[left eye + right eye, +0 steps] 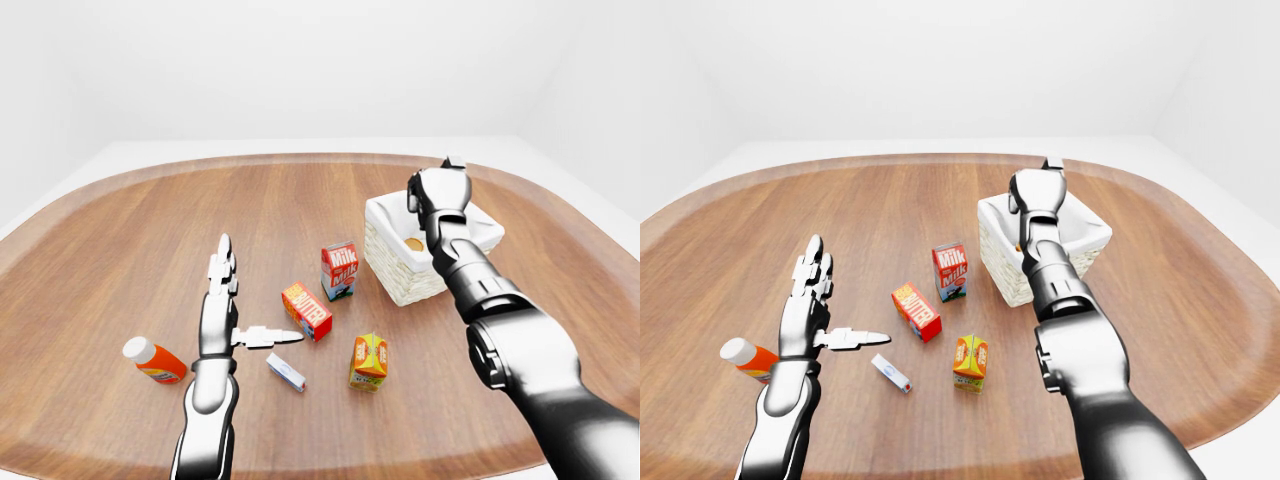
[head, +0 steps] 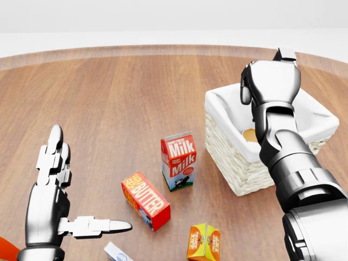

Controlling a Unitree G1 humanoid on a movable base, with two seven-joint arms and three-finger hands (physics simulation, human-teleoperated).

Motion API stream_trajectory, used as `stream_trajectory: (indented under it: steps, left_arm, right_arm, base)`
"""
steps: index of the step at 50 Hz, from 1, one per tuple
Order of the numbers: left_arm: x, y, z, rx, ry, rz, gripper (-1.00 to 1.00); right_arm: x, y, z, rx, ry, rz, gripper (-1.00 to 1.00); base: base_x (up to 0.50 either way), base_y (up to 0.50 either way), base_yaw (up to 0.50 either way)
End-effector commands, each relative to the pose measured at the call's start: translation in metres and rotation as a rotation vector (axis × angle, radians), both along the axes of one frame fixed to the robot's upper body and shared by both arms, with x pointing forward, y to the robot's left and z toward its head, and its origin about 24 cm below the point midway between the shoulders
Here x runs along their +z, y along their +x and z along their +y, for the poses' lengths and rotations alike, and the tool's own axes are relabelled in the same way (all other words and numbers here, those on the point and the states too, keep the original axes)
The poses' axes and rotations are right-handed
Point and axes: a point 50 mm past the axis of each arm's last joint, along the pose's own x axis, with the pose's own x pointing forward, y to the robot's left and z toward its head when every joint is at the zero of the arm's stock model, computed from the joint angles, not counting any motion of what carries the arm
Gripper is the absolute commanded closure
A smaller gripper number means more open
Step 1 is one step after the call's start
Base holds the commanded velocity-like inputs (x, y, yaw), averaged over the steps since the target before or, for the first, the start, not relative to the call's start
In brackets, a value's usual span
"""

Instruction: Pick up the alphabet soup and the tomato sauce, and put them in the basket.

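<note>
While partly hidden, a can's (image 2: 249,135) round end up in basket (image 2: 234,163).

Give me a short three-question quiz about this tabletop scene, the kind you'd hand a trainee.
1. True or false: the milk carton stands upright on the table.
2. Which hand is over the basket? A. left hand B. right hand
3. Fill in: in the head view, the box lying just left of and below the milk is labelled ____ (butter box).

Key: 1 true. 2 B; the left hand is spread open above the table at the view's lower left. 3 butter.
</note>
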Motion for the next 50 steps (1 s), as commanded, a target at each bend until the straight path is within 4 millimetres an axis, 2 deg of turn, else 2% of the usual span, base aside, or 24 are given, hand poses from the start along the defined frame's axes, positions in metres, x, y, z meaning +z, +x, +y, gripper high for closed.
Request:
stream_trajectory:
  steps: [1,13,14,15,16,17,18,19,20,42,50]
  left_arm:
    - [0.0,0.0,0.001,0.006,-0.007,-0.002,-1.0]
    - [0.001,0.0,0.001,0.005,-0.006,-0.004,-1.0]
    - [0.001,0.0,0.001,0.004,-0.006,-0.004,-1.0]
    - [0.0,0.0,0.001,0.005,-0.006,-0.001,-1.0]
    - [0.001,0.0,0.001,0.005,-0.006,-0.003,-1.0]
    - [0.0,0.0,0.001,0.005,-0.006,-0.002,-1.0]
    - [0.0,0.0,0.001,0.004,-0.006,-0.002,-1.0]
    - [0.001,0.0,0.001,0.004,-0.006,-0.002,-1.0]
    - [0.0,-0.001,0.001,0.005,-0.007,-0.002,-1.0]
    - [0.001,0.0,0.001,0.004,-0.007,-0.004,-1.0]
    - [0.001,0.0,0.001,0.005,-0.008,-0.003,-1.0]
  right_arm:
    - [-0.002,0.0,-0.001,-0.002,-0.009,0.013,1.0]
    - [-0.008,-0.001,0.0,-0.003,-0.002,0.029,1.0]
    - [-0.008,-0.001,0.0,-0.004,-0.002,0.028,0.89]
    - [-0.008,-0.001,0.0,-0.004,-0.002,0.028,0.62]
    - [-0.008,-0.001,-0.001,-0.004,-0.001,0.029,0.18]
    - [-0.008,-0.001,-0.001,-0.005,0.0,0.03,-0.15]
    - [-0.009,-0.002,-0.001,-0.005,-0.001,0.032,-0.56]
    - [-0.009,-0.002,-0.001,-0.005,-0.002,0.032,-0.56]
    - [-0.011,-0.002,-0.001,-0.005,-0.002,0.036,-1.0]
    - [-0.009,-0.002,0.0,-0.002,-0.005,0.033,-1.0]
    - [0.014,0.002,-0.002,-0.005,0.009,-0.038,-1.0]
  base:
    - [0.0,0.0,0.0]
    - [0.0,0.0,0.0]
    - [0.0,0.0,0.0]
    - [0.0,0.0,0.0]
    - [0.0,0.0,0.0]
    - [0.0,0.0,0.0]
    - [0.0,0.0,0.0]
    - [0.0,0.0,0.0]
    - [0.0,0.0,0.0]
    - [0.0,0.0,0.0]
    - [0.0,0.0,0.0]
